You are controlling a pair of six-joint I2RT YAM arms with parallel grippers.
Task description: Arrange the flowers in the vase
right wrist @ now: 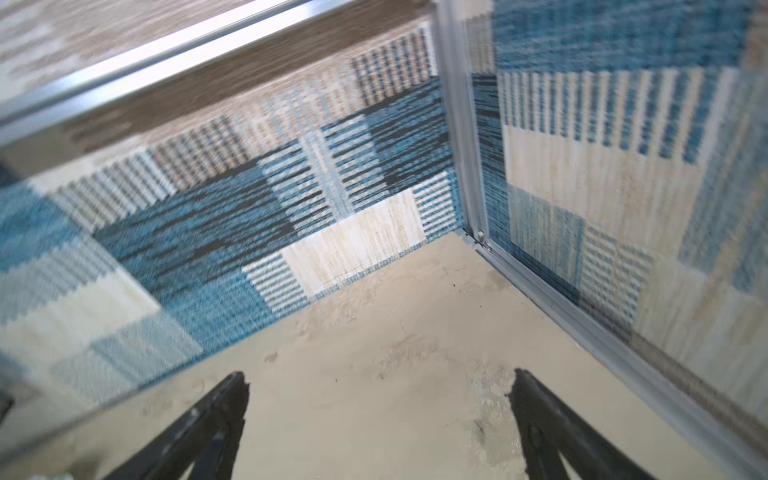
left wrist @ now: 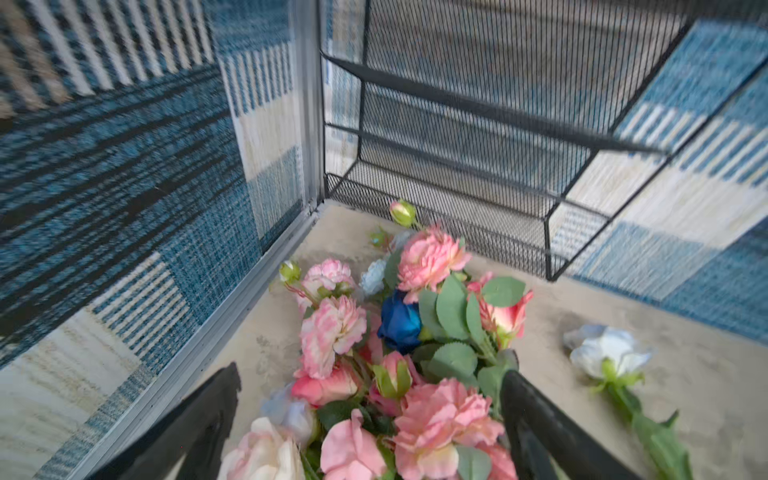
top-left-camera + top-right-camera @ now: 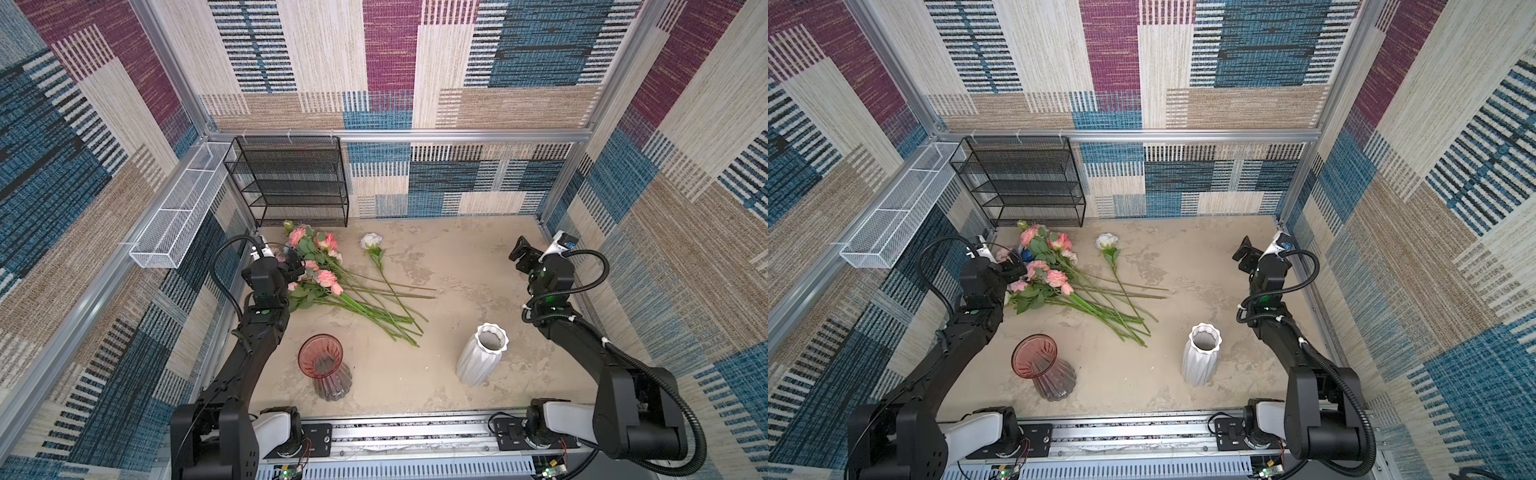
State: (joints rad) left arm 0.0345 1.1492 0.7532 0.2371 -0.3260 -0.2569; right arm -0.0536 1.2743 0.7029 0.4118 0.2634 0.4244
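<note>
Lying in a loose bunch on the far left of the table (image 3: 457, 270), the flowers (image 3: 332, 286) have their heads near the foot of the black mesh shelf (image 3: 291, 183) and their green stems fanned toward the middle. One white rose (image 3: 371, 241) lies just beside the bunch with its head apart from the others, and its stem crosses theirs.

The left gripper (image 2: 372, 378) hangs high by the pink blooms with its jaws spread wide, gripping nothing. Its wrist view alone shows a dark blue rose (image 2: 401, 322) plainly among the leaves.

Only the top views show the vases. A pink glass vase (image 3: 322, 365) and a white ribbed vase (image 3: 482, 357) stand upright, well apart, near the table's front edge.

The right gripper (image 1: 379, 376) is also wide and empty, over bare table in the far right corner. Open tabletop runs from the stem ends across to the right arm (image 3: 582, 340).
</note>
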